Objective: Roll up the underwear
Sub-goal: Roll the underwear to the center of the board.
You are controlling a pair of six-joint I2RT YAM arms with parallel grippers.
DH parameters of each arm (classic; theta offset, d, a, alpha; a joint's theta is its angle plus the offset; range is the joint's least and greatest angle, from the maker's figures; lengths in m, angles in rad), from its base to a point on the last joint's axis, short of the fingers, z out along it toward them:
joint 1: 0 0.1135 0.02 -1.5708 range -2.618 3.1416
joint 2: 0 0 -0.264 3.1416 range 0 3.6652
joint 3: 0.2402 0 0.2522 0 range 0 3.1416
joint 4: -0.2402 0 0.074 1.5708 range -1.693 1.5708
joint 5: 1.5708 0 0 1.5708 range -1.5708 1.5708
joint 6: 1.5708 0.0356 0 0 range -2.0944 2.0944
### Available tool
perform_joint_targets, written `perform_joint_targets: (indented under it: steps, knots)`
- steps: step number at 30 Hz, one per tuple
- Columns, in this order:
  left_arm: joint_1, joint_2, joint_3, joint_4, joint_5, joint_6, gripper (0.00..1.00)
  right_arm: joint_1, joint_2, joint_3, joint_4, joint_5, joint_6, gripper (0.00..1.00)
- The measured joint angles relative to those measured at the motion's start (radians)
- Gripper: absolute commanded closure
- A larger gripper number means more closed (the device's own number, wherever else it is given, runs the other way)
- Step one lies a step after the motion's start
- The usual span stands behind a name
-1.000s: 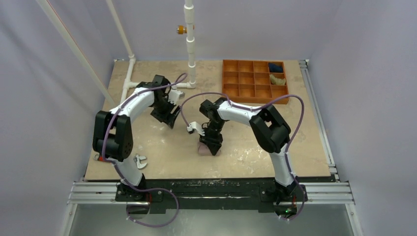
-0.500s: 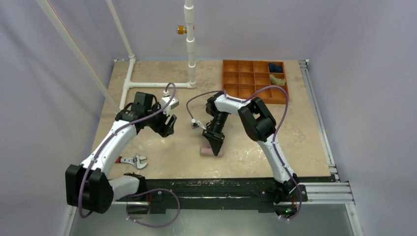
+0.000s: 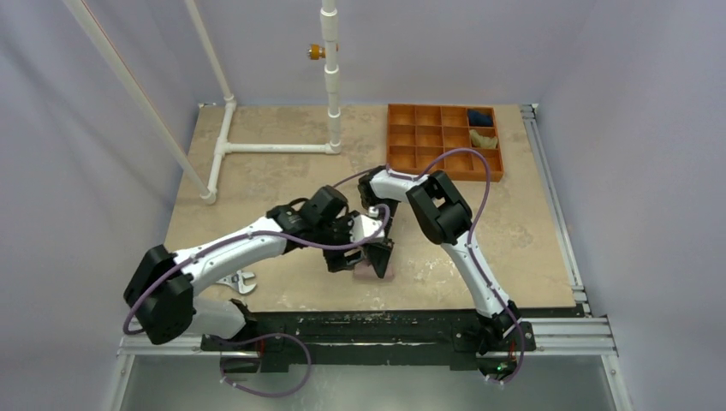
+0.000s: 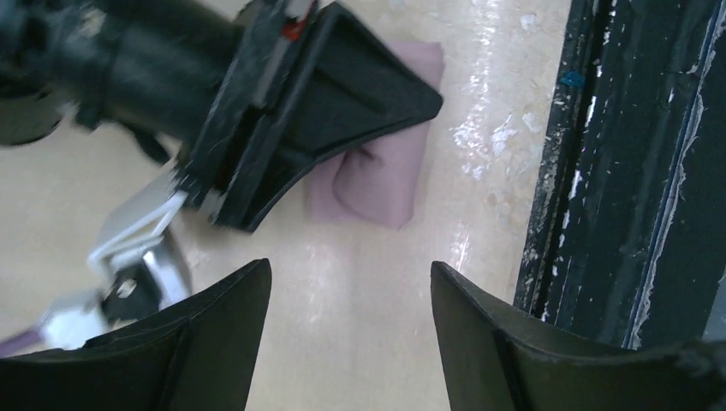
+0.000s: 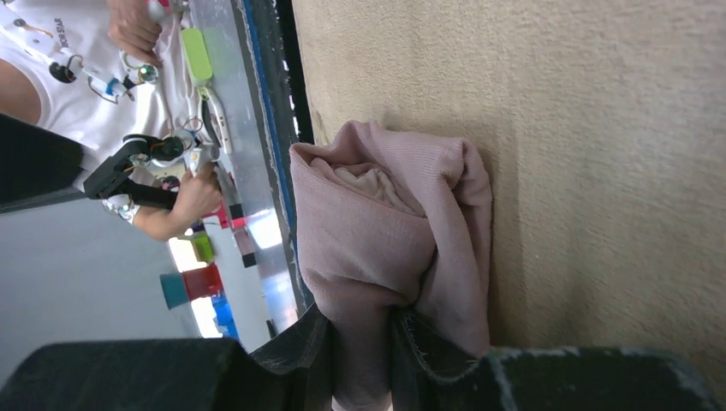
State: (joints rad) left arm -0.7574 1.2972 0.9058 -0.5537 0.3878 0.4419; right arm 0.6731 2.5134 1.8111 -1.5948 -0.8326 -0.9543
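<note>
The underwear (image 3: pixel 370 273) is a small bunched, partly rolled pale pink bundle on the table near the front edge. A cream inner layer shows at its end in the right wrist view (image 5: pixel 377 231). My right gripper (image 3: pixel 380 255) reaches it at a low slant, and its jaws are shut on a fold of the pink cloth (image 5: pixel 364 338). My left gripper (image 3: pixel 344 257) is open and empty just left of the bundle, with bare table between its fingers (image 4: pixel 348 270). In the left wrist view the underwear (image 4: pixel 385 175) lies ahead, partly under the right gripper (image 4: pixel 325 94).
An orange compartment tray (image 3: pixel 441 174) stands at the back right with a dark blue bundle (image 3: pixel 480 117) and an olive-tan bundle (image 3: pixel 483 137). A white pipe frame (image 3: pixel 274 147) stands at the back left. A wrench (image 3: pixel 242 279) lies front left. The black front rail (image 4: pixel 616 171) is close.
My left arm has swung from the back left to the table's middle, ending open beside the underwear. My right gripper has stayed shut on the underwear and shifted slightly toward the front.
</note>
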Motion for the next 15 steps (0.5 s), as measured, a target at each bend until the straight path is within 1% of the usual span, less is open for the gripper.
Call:
perform_joint_targets:
  steps: [3, 7, 11, 15]
  knots:
    - [-0.095, 0.101, 0.023, 0.030, -0.031, 0.000, 0.31, -0.003, 0.000, 0.001, 0.000, 0.000, 0.000, 0.95]
    - [-0.168, 0.198, 0.046, 0.066, -0.079, 0.001, 0.31, -0.008, 0.002, 0.001, 0.000, -0.003, 0.003, 0.95]
    - [-0.212, 0.273, 0.054, 0.075, -0.114, -0.001, 0.30, -0.013, 0.006, 0.001, 0.000, -0.008, 0.007, 0.95]
    - [-0.233, 0.326, 0.054, 0.076, -0.150, -0.003, 0.30, -0.019, 0.007, 0.001, 0.000, -0.009, 0.012, 0.95]
